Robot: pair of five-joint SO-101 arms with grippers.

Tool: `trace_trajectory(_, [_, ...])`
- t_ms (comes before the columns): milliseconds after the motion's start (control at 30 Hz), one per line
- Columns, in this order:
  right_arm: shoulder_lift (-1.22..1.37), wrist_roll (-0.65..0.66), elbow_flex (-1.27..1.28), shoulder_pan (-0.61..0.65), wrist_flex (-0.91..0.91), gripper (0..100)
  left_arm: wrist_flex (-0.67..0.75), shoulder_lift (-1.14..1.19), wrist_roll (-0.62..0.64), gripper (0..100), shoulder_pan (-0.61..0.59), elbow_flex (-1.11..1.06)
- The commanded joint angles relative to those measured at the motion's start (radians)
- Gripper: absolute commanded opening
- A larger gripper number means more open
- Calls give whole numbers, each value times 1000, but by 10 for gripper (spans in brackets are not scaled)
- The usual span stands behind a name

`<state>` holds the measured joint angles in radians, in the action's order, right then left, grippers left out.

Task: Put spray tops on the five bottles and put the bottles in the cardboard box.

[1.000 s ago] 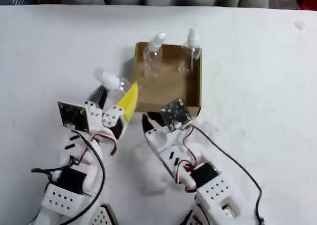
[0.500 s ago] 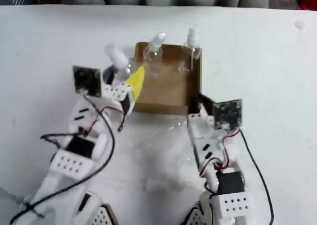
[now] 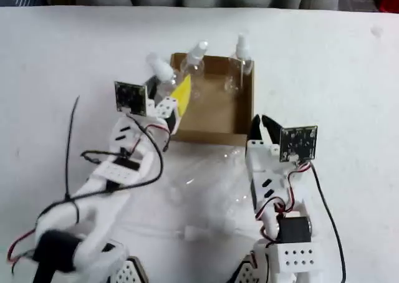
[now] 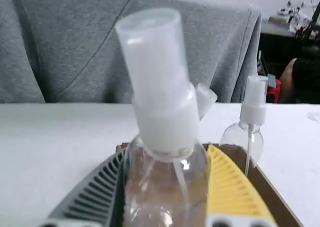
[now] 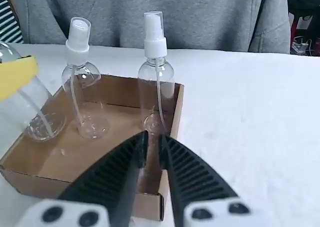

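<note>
My left gripper (image 3: 168,90) is shut on a clear bottle (image 4: 165,187) with a white spray top (image 4: 157,97), pinched between the grey and yellow fingers (image 4: 232,192). In the high view that bottle (image 3: 161,71) hangs over the left rim of the cardboard box (image 3: 212,133). Two capped bottles (image 3: 194,62) (image 3: 240,62) stand at the box's far wall, and appear in the right wrist view too (image 5: 82,87) (image 5: 156,82). My right gripper (image 3: 263,128) sits off the box's front right corner, its black fingers (image 5: 125,162) almost touching with nothing held.
Clear bottles lie on the white table in front of the box (image 3: 206,171), hard to make out. A loose white spray top (image 3: 194,234) lies nearer the arm bases. Grey upholstery runs along the table's far edge.
The left arm carried its bottle away from the bases, up to the box's left rim. The right arm swung from the box's front to its right corner.
</note>
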<state>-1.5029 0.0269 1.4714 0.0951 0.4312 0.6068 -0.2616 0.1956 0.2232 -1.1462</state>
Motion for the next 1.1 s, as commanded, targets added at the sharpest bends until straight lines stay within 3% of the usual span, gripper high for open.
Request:
trace_trajectory(0, [-12,14,-9,-10,-22,15,71,102,-14,20,13,140])
trace_trajectory(600, [-12,12,-8,-10,-22,15,77,414,-14,20,12,299])
trace_trajectory(1067, [-12,12,-6,-10,-22,15,77,455,-14,24,12,308])
